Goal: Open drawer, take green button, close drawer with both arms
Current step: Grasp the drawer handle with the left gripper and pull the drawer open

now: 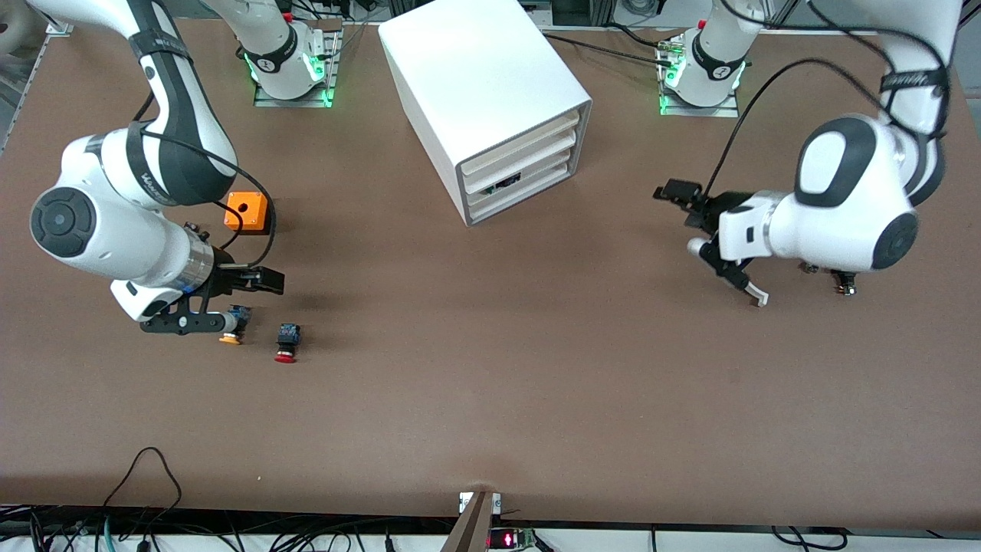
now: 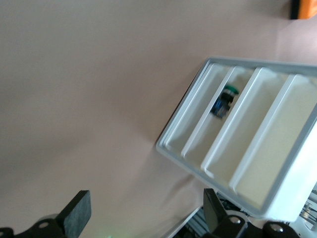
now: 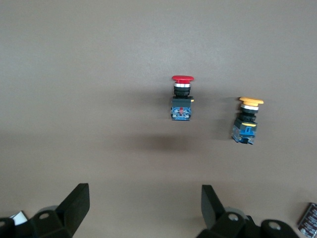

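Note:
The white cabinet (image 1: pixel 490 84) stands with its four compartments open at the front. The cabinet's open front shows in the left wrist view. The green-capped button (image 2: pixel 224 101) lies inside it on its side, and in the front view it is only a dark speck (image 1: pixel 507 182). My left gripper (image 1: pixel 711 241) hangs open over the table in front of the compartments, well apart from them, with its empty fingers (image 2: pixel 79 210) wide. My right gripper (image 1: pixel 241 300) is open over the table at the right arm's end, fingers (image 3: pixel 77 203) empty.
A red-capped button (image 1: pixel 286 343) (image 3: pixel 182 99) and an orange-capped one (image 1: pixel 232 328) (image 3: pixel 246 121) lie on the table under the right gripper. An orange box (image 1: pixel 247 211) sits beside that arm. A small metal part (image 1: pixel 843 285) lies under the left arm.

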Robot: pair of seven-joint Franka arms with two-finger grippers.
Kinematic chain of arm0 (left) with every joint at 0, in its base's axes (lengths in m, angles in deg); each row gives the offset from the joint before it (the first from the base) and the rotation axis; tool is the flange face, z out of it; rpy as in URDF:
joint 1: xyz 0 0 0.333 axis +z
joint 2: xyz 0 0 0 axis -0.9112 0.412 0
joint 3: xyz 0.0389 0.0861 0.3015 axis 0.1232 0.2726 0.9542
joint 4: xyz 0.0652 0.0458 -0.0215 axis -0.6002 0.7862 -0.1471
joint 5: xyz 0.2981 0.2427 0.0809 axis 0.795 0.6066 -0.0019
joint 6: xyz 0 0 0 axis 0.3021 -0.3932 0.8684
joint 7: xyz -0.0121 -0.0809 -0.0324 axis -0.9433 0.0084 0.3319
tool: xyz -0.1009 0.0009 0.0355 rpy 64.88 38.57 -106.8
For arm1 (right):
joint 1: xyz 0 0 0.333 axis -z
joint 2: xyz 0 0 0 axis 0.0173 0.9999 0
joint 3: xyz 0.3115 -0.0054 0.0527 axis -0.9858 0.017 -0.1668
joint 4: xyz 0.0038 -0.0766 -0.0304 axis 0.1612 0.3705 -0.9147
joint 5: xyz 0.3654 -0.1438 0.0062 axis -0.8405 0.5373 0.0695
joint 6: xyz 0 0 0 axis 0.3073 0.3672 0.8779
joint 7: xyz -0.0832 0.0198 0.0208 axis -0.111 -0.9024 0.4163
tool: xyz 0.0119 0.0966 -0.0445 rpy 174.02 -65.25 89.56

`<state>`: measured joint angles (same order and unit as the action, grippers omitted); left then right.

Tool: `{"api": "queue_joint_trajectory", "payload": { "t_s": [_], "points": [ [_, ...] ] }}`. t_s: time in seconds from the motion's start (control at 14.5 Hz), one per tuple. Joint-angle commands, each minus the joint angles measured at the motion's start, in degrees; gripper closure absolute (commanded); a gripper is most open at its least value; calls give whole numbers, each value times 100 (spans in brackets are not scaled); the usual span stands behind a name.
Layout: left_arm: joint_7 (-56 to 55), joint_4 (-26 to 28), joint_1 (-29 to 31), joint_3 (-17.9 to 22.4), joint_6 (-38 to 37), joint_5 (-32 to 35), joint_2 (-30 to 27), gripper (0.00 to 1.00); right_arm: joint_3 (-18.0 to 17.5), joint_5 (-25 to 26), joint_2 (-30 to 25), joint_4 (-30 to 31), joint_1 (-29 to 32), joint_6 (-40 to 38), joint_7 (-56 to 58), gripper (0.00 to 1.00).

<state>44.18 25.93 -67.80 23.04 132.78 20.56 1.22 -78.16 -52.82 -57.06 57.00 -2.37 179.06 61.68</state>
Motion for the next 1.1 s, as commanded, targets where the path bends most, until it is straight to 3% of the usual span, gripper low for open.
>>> {"api": "queue_joint_trajectory", "payload": {
  "t_s": [0.0, 0.14, 0.48, 0.76, 1.03],
  "points": [
    [321, 423, 28, -325, 733, -764, 115, 0, -3, -80, 232, -191, -90, 137, -22, 0],
    [679, 916, 37, -597, 1428, -1091, 106, 1, -3, -80, 311, -191, -161, 348, -66, 0],
    [2173, 2279, 28, -1054, 2318, -3445, 115, 4, -3, -54, 566, -349, -494, 490, -663, 0],
    [3122, 2982, 28, -1231, 2433, -4290, 141, 8, -3, -71, 724, -462, -670, 692, -962, 0],
    [3371, 3265, -156, -1319, 2723, -4502, 246, 10, -3, -71, 1049, -1016, -995, 683, -1550, 0]
  ]
}}
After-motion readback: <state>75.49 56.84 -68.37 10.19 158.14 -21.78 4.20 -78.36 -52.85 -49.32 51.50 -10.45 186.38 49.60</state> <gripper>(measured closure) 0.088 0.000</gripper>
